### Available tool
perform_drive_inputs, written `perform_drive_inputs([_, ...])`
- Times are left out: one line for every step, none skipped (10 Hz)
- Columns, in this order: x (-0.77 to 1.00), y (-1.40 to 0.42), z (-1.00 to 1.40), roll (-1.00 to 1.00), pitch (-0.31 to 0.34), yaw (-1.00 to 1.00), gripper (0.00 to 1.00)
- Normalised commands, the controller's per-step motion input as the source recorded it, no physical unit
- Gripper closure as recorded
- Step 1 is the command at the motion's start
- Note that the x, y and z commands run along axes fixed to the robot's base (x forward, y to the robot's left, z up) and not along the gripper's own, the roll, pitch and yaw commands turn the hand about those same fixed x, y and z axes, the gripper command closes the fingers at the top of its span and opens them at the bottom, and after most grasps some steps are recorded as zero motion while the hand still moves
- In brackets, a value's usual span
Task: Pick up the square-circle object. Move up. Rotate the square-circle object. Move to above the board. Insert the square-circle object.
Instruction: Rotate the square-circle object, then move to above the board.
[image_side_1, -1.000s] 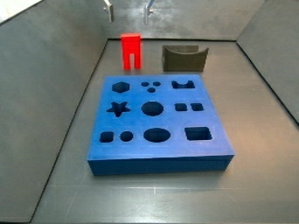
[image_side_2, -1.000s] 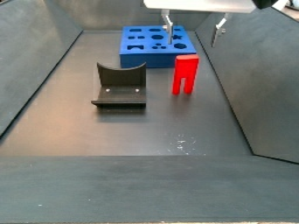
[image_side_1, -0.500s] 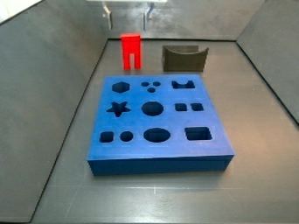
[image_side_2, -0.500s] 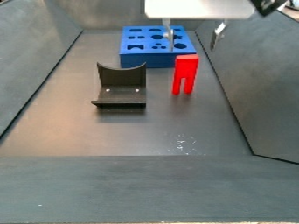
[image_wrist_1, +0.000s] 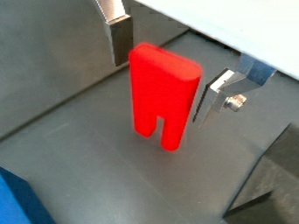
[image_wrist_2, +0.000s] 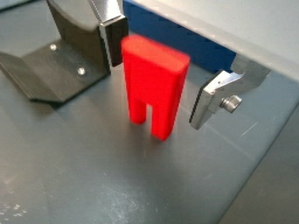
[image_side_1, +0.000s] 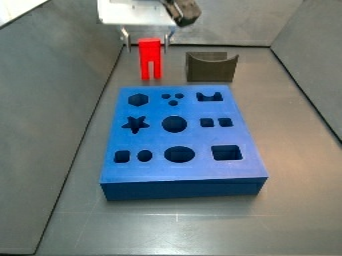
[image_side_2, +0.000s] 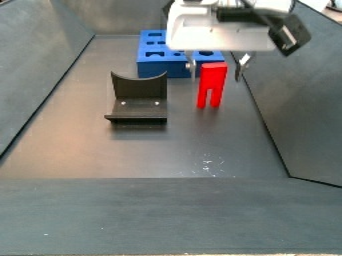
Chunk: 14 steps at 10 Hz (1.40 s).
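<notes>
The gripper (image_wrist_1: 167, 66) carries two flat silver plate fingers (image_wrist_1: 118, 39) with dark pads on their inner faces, seen in both wrist views. One finger (image_wrist_2: 218, 98) is a bent metal plate fixed by a small round silver screw on its outer side. Above them runs a pale, whitish housing edge. In both side views the gripper (image_side_2: 217, 62) hangs from a boxy white hand body (image_side_1: 131, 12), with a dark rounded part at its upper right corner (image_side_2: 285, 36).
</notes>
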Motion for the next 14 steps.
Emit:
perform_drive_inputs([0.04, 0.0, -0.21, -0.09, -0.026, 0.02, 0.0])
perform_drive_inputs([0.0, 0.0, 0.0, -0.1, -0.023, 0.03, 1.0])
perform_drive_inputs([0.11, 0.08, 1.0, -0.24, -0.153, -0.01, 1.0])
perform_drive_inputs([0.1, 0.08, 1.0, -0.24, -0.128, -0.01, 1.0])
perform_drive_inputs([0.09, 0.07, 1.0, -0.24, -0.078, -0.02, 1.0])
perform_drive_inputs([0.09, 0.07, 1.0, -0.23, -0.037, -0.02, 1.0])
perform_drive_inputs([0.08, 0.07, 1.0, -0.22, -0.007, -0.02, 1.0])
perform_drive_inputs([0.08, 0.07, 1.0, -0.21, 0.02, -0.02, 1.0])
perform_drive_inputs([0.08, 0.07, 1.0, -0.2, 0.05, -0.03, 1.0])
perform_drive_inputs([0.08, 0.07, 1.0, -0.19, 0.06, -0.03, 1.0])
perform_drive_inputs([0.08, 0.07, 1.0, -0.18, 0.068, -0.03, 1.0])
perform_drive_inputs([0.07, 0.07, 1.0, -0.17, 0.071, -0.03, 1.0])
perform_drive_inputs([0.07, 0.07, 1.0, -0.16, 0.073, -0.03, 1.0])
perform_drive_inputs([0.07, 0.07, 1.0, -0.14, 0.076, -0.03, 1.0])
